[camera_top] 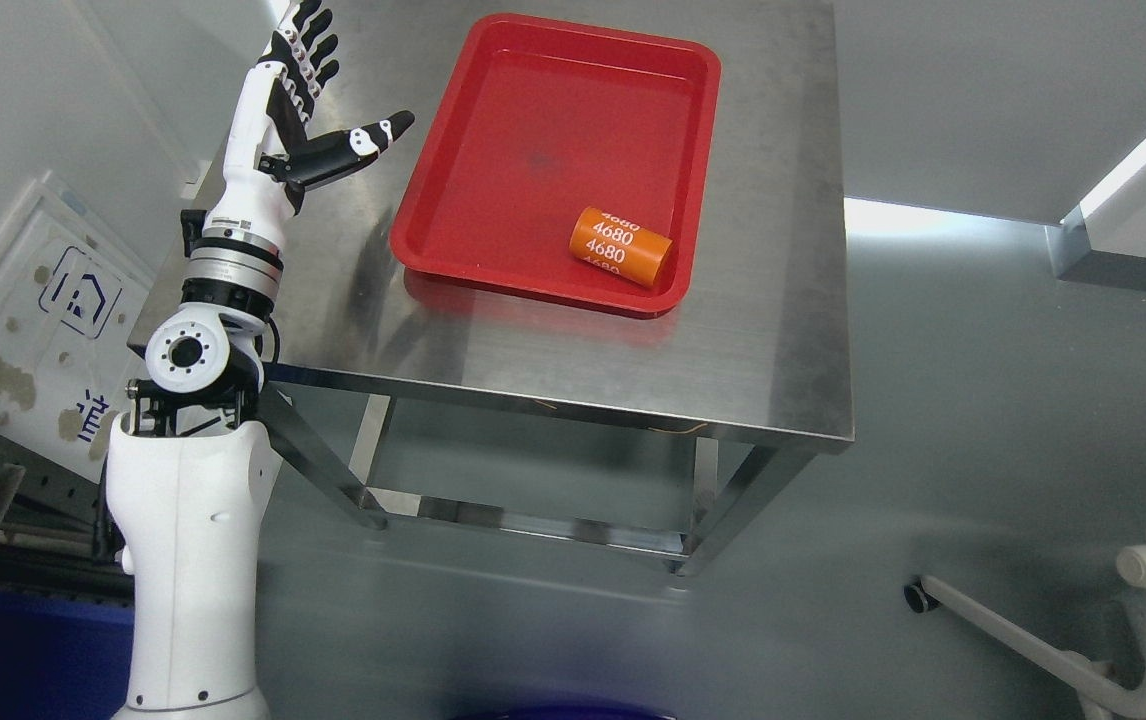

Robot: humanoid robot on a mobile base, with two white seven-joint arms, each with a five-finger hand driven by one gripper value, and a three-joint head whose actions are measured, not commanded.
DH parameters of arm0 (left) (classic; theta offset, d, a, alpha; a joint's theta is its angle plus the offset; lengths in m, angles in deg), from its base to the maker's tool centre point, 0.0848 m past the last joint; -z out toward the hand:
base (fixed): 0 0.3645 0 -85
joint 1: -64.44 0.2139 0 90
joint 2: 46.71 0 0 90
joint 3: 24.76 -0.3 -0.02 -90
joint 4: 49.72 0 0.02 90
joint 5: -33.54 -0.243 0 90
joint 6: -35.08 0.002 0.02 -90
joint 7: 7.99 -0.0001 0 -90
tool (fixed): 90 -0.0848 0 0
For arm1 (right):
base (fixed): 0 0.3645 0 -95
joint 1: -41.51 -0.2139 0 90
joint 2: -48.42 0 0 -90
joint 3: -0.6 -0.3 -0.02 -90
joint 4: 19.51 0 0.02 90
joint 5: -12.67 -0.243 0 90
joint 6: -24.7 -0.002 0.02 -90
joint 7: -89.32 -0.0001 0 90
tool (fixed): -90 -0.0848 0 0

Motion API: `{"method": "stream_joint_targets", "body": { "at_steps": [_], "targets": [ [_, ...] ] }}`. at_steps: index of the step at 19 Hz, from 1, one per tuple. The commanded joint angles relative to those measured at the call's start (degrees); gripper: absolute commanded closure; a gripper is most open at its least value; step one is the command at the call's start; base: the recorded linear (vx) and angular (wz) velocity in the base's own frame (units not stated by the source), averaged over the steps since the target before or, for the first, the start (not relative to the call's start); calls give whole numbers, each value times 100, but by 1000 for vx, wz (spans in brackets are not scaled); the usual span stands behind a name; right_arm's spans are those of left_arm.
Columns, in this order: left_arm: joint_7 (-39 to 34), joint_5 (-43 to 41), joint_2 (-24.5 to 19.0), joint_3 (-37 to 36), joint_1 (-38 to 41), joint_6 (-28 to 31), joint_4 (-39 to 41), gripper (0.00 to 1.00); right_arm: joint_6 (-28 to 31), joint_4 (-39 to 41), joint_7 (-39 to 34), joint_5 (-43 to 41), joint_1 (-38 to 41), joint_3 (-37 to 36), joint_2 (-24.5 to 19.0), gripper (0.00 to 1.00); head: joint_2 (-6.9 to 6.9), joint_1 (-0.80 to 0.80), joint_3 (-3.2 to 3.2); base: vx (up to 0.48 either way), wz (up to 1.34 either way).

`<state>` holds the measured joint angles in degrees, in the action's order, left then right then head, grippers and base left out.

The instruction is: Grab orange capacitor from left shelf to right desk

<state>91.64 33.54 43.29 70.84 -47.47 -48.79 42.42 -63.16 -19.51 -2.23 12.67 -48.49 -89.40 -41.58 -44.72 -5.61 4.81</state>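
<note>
An orange cylinder, the capacitor [621,246], printed with white "4680", lies on its side in the near right corner of a red tray [493,150]. The tray sits on a steel table [573,340]. My left hand [318,85] is raised above the table's left edge, well left of the tray, with fingers spread, thumb pointing toward the tray, holding nothing. The left arm [198,480] comes up from the lower left. My right hand is out of view.
The table's front edge and legs [723,500] stand over a grey floor. A white panel with a blue sign [43,320] leans at the left. A white wheeled frame [1083,650] shows at the lower right. A blue bin edge [23,650] lies at the lower left.
</note>
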Motion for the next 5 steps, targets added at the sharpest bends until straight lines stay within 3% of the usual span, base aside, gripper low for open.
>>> {"method": "stream_joint_targets", "body": {
  "at_steps": [1,5],
  "targets": [
    [4,0,-101,108,310,37,234,0,-3,193,-30,0,79,-61,100,0,0,0,0,0,0],
    [13,0,-101,108,301,37,252,0,-3,193,-30,0,79,-61,100,0,0,0,0,0,0]
  ]
}}
